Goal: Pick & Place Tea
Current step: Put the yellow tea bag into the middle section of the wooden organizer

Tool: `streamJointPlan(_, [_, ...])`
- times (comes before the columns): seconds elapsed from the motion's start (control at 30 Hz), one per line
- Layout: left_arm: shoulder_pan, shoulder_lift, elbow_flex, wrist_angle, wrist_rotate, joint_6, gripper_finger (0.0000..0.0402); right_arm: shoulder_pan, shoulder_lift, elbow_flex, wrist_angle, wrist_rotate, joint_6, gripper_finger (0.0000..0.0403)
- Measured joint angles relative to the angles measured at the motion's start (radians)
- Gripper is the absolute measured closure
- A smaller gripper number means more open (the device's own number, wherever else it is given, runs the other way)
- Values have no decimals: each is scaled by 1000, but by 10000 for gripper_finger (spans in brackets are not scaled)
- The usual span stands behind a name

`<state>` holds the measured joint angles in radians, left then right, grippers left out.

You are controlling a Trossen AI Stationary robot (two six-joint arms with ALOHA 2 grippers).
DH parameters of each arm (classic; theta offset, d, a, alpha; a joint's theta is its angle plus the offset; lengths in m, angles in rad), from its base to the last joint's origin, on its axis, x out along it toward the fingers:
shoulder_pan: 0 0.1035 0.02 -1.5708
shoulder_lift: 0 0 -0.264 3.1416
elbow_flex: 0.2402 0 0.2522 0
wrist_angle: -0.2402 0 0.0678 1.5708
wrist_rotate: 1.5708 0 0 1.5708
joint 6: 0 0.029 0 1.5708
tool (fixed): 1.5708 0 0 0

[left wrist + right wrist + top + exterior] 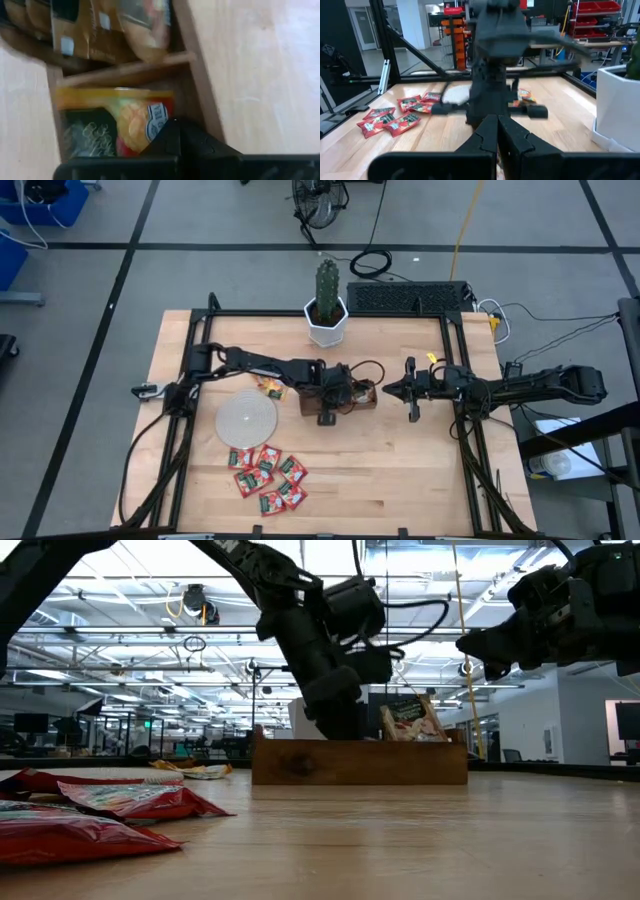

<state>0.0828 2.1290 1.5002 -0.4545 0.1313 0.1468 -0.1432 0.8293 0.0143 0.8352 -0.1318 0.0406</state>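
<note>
Status: the job is partly done. The brown tray (340,402) sits at the middle of the table, just in front of the potted cactus (327,300). In the left wrist view one compartment holds an orange-yellow sachet (127,120) standing on edge, and the compartment next to it holds several more sachets (100,25) packed side by side (their kinds cannot be told for certain).

The left gripper (333,402) is down at the tray, directly over the compartment with the orange-yellow sachet. Its fingers are closed. The orange-yellow sachet can be seen pinched between them, so it appears to carry that sachet at this moment.

The right gripper (412,392) waits above the table just beside the tray, well clear of the sachets, fingers closed and nothing held.

Remaining work: a cluster of red sachets (268,473) lies flat on the table near its front edge, beyond the round grey disc (246,421) as seen from the tray. One more sachet (272,388) lies alone between the disc and the tray. Judged from this layout, all of these have yet to be picked and filed in the tray.
</note>
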Motion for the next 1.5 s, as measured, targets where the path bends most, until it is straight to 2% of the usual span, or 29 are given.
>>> streamJointPlan(0.13, [3, 31, 4, 8, -7, -16, 401, 0, 1, 0, 1, 0, 0, 403])
streamJointPlan(0.43, [-15, 29, 4, -12, -248, -58, 401, 0, 2, 0, -1, 0, 0, 403])
streamJointPlan(1.03, [-44, 30, 31, -141, -498, -49, 401, 0, 2, 0, -1, 0, 0, 403])
streamJointPlan(1.33, [-69, 32, 61, -148, -535, -16, 400, 0, 2, 0, -1, 0, 0, 403])
streamJointPlan(1.5, [-79, 32, 61, -153, -535, 11, 385, 0, 2, 0, -1, 0, 0, 403])
